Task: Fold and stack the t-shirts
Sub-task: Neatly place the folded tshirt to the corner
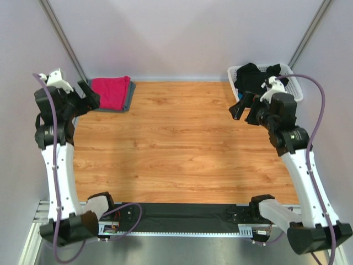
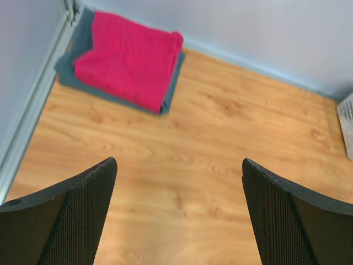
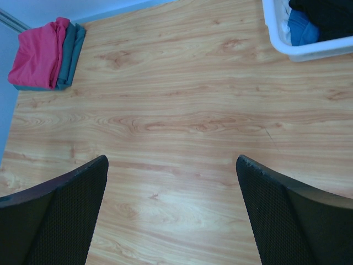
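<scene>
A folded magenta-pink t-shirt [image 1: 110, 91] lies on top of a folded slate blue-grey t-shirt [image 1: 128, 99] at the table's far left corner. The pink shirt [image 2: 129, 58] and the grey one under it [image 2: 67, 72] show in the left wrist view, and both show in the right wrist view: pink [image 3: 38, 52], grey [image 3: 71, 49]. My left gripper [image 1: 88, 98] is open and empty, raised just left of the stack. My right gripper [image 1: 242, 107] is open and empty, raised at the right, near the basket. Both wrist views show jaws wide apart over bare wood.
A white plastic lattice basket [image 1: 295, 88] stands at the far right corner with dark clothing [image 1: 255, 75] in it; in the right wrist view the basket [image 3: 309, 51] holds black and blue cloth [image 3: 302, 27]. Grey walls close in left, right and back. A wooden tabletop [image 1: 182, 143] lies between the arms.
</scene>
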